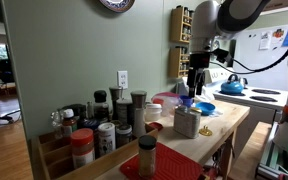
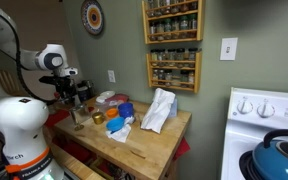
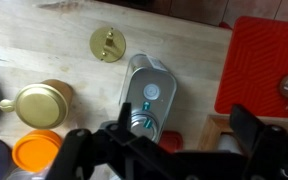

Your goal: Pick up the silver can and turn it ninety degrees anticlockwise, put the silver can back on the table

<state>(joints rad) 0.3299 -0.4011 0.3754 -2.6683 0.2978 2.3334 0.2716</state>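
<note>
1. A sage-green wall (image 1: pixel 64 50) backs the scene in both exterior views, under soft, even light.
2. A round wall clock (image 2: pixel 92 17) hangs high on it.
3. A wooden spice rack (image 2: pixel 173 45) with shelves of jars is fixed to the wall near the clock.
4. A white outlet (image 1: pixel 122 78) and a white switch plate (image 2: pixel 228 48) sit on the wall.
5. A white stove (image 2: pixel 266 105) stands beside the pale wood table (image 2: pixel 144 150).
6. Brown wood floor (image 1: pixel 9 150) shows in an exterior view.

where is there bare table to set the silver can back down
Bare wood lies between the silver can and the red mat, and on the table left of the brass disc in the wrist view. Crowded: the brass pot and orange lid beside the can, and the spice jars in an exterior view.
</note>
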